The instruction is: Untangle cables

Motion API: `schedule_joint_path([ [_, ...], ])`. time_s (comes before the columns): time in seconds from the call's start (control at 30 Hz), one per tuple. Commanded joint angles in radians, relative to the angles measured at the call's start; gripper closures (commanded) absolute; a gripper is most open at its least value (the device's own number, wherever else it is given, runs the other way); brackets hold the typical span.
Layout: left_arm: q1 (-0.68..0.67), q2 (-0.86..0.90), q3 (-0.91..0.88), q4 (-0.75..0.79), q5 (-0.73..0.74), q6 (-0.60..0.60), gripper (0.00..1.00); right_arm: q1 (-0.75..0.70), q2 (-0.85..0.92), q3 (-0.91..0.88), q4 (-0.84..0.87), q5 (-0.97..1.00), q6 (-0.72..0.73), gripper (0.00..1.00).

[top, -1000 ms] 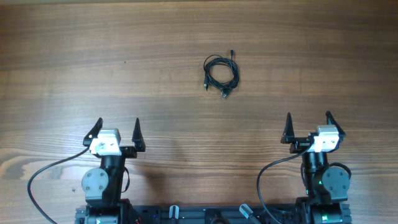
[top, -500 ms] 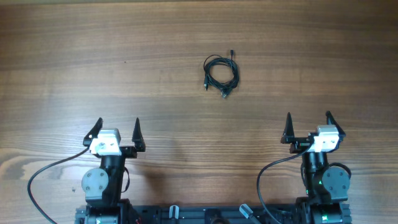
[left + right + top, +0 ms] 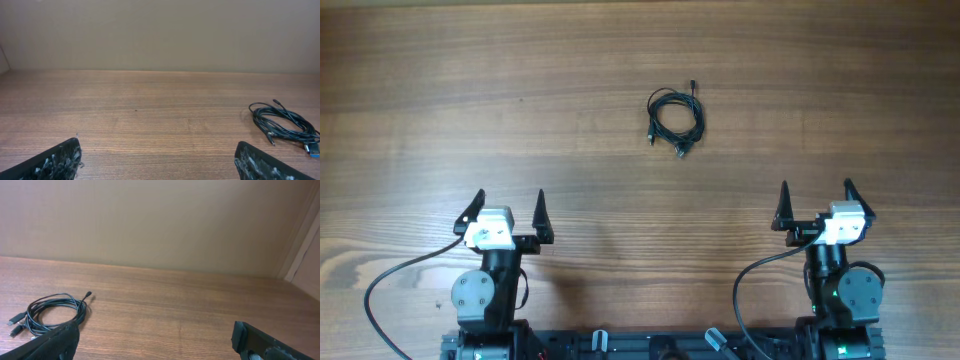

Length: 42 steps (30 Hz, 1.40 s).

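The cables (image 3: 676,117) are thin black cords with small plug ends, coiled together in one small bundle on the wooden table, at the centre toward the far side. The bundle shows at the right of the left wrist view (image 3: 285,123) and at the left of the right wrist view (image 3: 50,312). My left gripper (image 3: 507,212) is open and empty near the front left. My right gripper (image 3: 816,202) is open and empty near the front right. Both are well short of the cables.
The wooden table (image 3: 520,120) stretches across the overhead view. A plain beige wall (image 3: 160,30) stands behind its far edge. Thicker black arm cables (image 3: 390,280) trail by the arm bases along the front.
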Motion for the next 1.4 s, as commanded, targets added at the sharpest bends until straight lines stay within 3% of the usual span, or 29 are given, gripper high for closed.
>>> schedule_joint_path([
  [0.0,-0.004,-0.007,-0.01,0.013,0.013,0.015,0.0,-0.006,-0.003,-0.01,0.0,-0.02,0.013,0.0],
  [0.1,-0.004,-0.007,-0.001,0.066,0.071,-0.09,0.0,-0.006,-0.003,-0.01,0.0,-0.02,0.016,0.0],
  [0.2,-0.004,-0.007,0.079,0.011,0.142,-0.094,0.0,-0.006,-0.003,-0.01,0.0,-0.021,0.016,0.0],
  [0.43,-0.004,0.058,0.482,-0.372,0.166,-0.09,0.0,-0.006,-0.003,-0.003,0.001,-0.052,0.319,0.0],
  [0.6,-0.004,0.307,0.813,-0.647,0.171,-0.085,0.0,-0.006,-0.003,0.112,-0.029,-0.19,0.338,0.0],
  [0.73,-0.004,0.618,1.101,-0.847,0.171,-0.082,0.0,-0.006,-0.003,0.293,-0.255,-0.192,0.326,0.0],
  [0.83,-0.004,0.814,1.202,-0.948,0.172,-0.074,0.0,-0.006,-0.003,0.37,-0.386,-0.192,0.326,0.0],
  [1.0,-0.004,1.11,1.233,-0.934,0.239,-0.053,0.0,-0.006,-0.003,0.394,-0.449,-0.254,0.333,0.0],
  [1.03,-0.004,1.136,1.233,-0.919,0.241,-0.059,0.0,-0.006,-0.003,0.395,-0.443,-0.253,0.394,0.0],
  [1.17,-0.004,1.134,1.233,-0.856,0.28,-0.042,0.0,-0.006,-0.003,0.479,-0.529,-0.256,0.378,0.0],
  [1.23,-0.004,1.095,1.233,-0.768,0.267,-0.029,0.0,-0.006,0.001,0.603,-0.68,-0.162,0.358,0.0],
  [1.37,-0.079,1.044,1.233,-0.62,0.069,-0.029,0.0,-0.006,0.114,0.874,-0.901,-0.127,0.333,0.0],
])
